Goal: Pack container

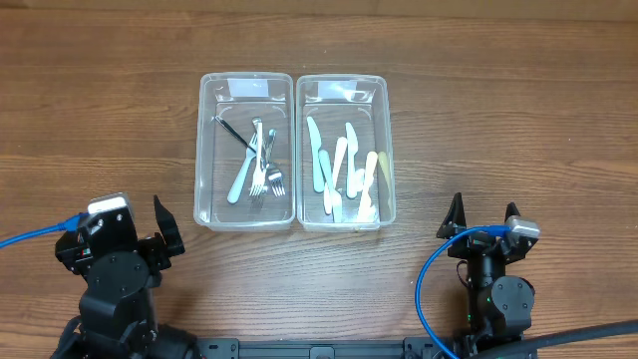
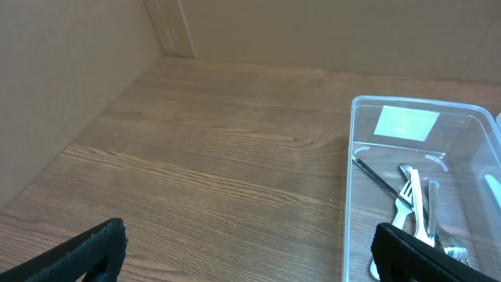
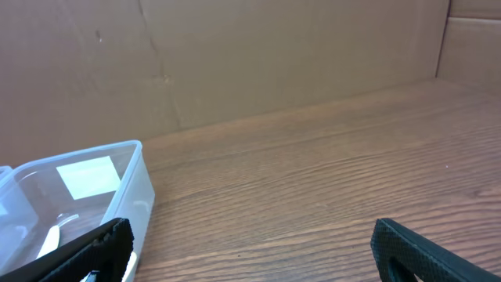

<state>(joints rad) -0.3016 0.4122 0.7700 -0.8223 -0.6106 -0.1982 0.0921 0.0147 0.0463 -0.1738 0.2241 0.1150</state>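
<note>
Centrally on the brown, wood-grained table (image 1: 100, 100) sit two clear plastic bins, rectangular with rounded corners, side by side with their long walls touching or nearly so. Both have their long axis running straight away from the robot. Each has a pale rectangular label on its far end wall.

The left bin (image 1: 211, 179) holds shiny metal forks (image 1: 261, 168) lying roughly along its length and slightly fanned. A pale blue-green utensil (image 1: 239, 184) slants among them, and a thin black stick (image 1: 234, 135) lies diagonally from the far left corner towards the middle. Which way the tines face is too fine to say for certain.

The right bin (image 1: 382, 120) holds matte plastic knives (image 1: 339, 165) in pale teal, white and cream. They overlap loosely, and almost all lie along the bin's length.

The left gripper (image 2: 250, 262) hangs over bare wood at the near left, well apart from the bins. Its black, rough-textured fingers (image 2: 86, 254) are spread wide with nothing between them, and the left bin shows at the right of the left wrist view.

The right gripper (image 3: 250, 262) is at the near right, equally wide and empty. A corner of the right bin shows at the left of the right wrist view. Cardboard walls (image 3: 235, 55) back the table, and a blue cable (image 1: 429, 289) loops by the right arm.
</note>
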